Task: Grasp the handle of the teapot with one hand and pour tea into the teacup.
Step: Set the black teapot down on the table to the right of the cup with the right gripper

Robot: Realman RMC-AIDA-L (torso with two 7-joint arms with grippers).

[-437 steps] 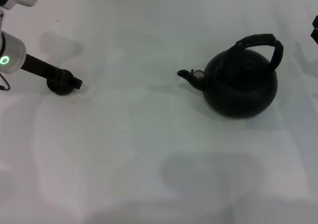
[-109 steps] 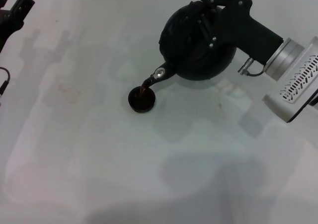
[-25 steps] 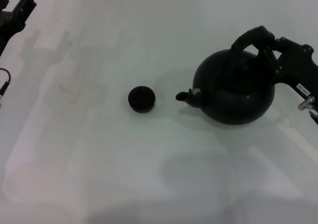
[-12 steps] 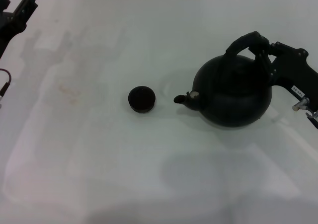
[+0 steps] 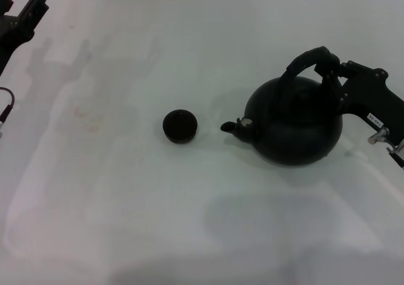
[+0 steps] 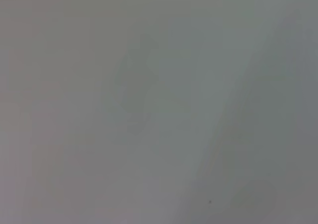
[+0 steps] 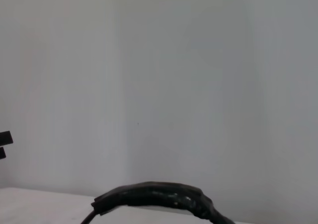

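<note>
The left wrist view gives only a blank grey surface, with nothing to pick out in it. The right wrist view is nearly as bare: a pale wall, and low in it the top of the handle [image 7: 159, 196] as a dark arc with a ribbed, wrapped surface — the pot beneath it is cut off by the picture's edge. In the head view the right gripper [image 5: 338, 83] runs off the right edge, so only its black fingers and part of the body show; the fingers are wrapped round the right end of the handle [image 5: 302, 62], gripping it. The left gripper [image 5: 22, 16] sits at the far left corner, well apart from everything, partly cut off, and its fingers are parted wide.

The teapot [image 5: 293, 124] is a large round matte-black pot standing upright on the white table [image 5: 189, 222], its body directly below the right fingers. Its short spout [image 5: 235, 126], with a silvery spot near its base, points away from those fingers toward the teacup [image 5: 180, 126] — a tiny low black cup standing near the spout tip but apart from it. The cup's inside looks dark; what it contains is hard to make out
</note>
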